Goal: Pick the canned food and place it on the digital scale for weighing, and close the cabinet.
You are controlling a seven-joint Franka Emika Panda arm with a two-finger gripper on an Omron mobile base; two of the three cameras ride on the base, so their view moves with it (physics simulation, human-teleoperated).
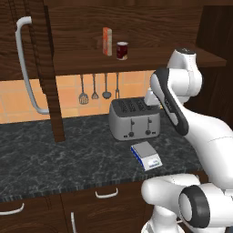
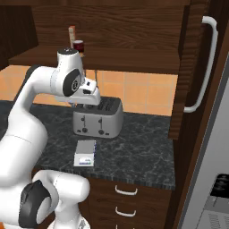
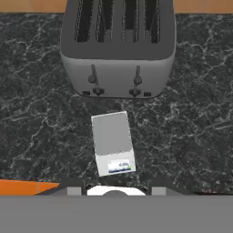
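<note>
The open cabinet [image 1: 136,57] shelf holds the canned food [image 1: 122,50] beside an orange-red box [image 1: 107,41]; the jaws, open and empty, hover well below, above the digital scale [image 3: 112,143].

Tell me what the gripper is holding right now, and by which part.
Nothing is held: the canned food stands on the cabinet shelf, and the digital scale lies bare.
</note>
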